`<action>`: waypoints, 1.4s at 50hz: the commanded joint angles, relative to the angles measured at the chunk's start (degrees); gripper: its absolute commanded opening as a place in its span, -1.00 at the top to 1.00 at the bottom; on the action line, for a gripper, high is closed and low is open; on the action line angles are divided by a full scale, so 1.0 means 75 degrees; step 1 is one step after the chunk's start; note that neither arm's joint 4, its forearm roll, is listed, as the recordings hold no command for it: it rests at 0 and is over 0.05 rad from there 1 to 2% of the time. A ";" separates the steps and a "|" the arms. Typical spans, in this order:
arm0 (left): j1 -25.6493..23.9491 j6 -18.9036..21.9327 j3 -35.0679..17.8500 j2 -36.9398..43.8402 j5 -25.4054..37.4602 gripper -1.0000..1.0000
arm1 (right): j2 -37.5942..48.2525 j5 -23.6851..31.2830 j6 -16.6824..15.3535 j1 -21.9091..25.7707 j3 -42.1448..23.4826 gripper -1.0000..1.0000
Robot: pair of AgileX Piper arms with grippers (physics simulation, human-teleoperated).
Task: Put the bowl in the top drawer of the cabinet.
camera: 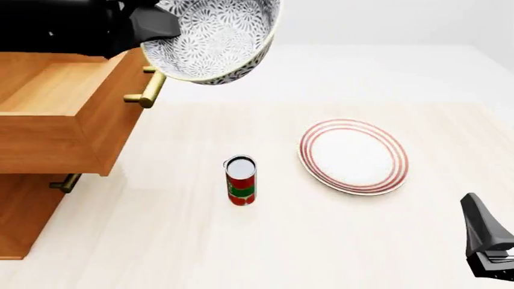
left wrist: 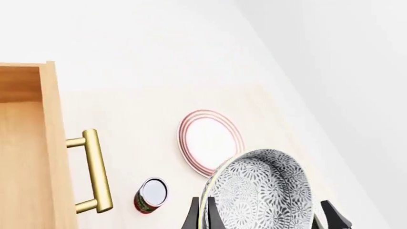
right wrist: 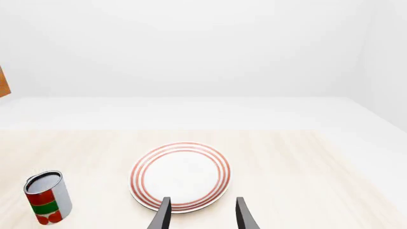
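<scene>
The bowl (camera: 216, 39) hangs in the air, pinched at its rim by the left gripper (left wrist: 205, 214). One finger (left wrist: 192, 217) sits outside the rim and one inside, pressed onto the wall of the bowl. The bowl is tipped, so its flowery inside shows in the front view. It is up high, just past the front of the top drawer (camera: 60, 114) and above its handle (camera: 148, 90), not over the inside of the drawer.

The top drawer is pulled out from the cabinet (camera: 24, 217), which stands at the left edge of the table (camera: 161, 241). The inside of the drawer shows bare wood. Under it, the lower drawer's small handle (camera: 64, 182) peeks out.

The right gripper (right wrist: 202, 214) is low near the table's front right corner. Its two fingers (right wrist: 163, 217) are spread apart with nothing between them. They point at the plate.

The plate (camera: 353, 156) with red rings lies flat on the table, to the right of the middle. A can (camera: 240, 180) with a red and green label stands upright near the middle of the table, left of the plate and apart from it.
</scene>
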 commanded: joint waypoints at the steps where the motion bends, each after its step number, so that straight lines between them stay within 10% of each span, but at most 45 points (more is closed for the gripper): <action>1: 0.0390 0.0138 -0.0156 -0.0221 0.0196 1.00 | 0.0000 0.0001 0.0000 -0.0001 0.0000 -1.00; 70: 0.2817 0.1202 -0.1818 -0.0080 0.1543 1.00 | 0.0000 -0.0001 -0.0001 0.0000 0.0000 -1.00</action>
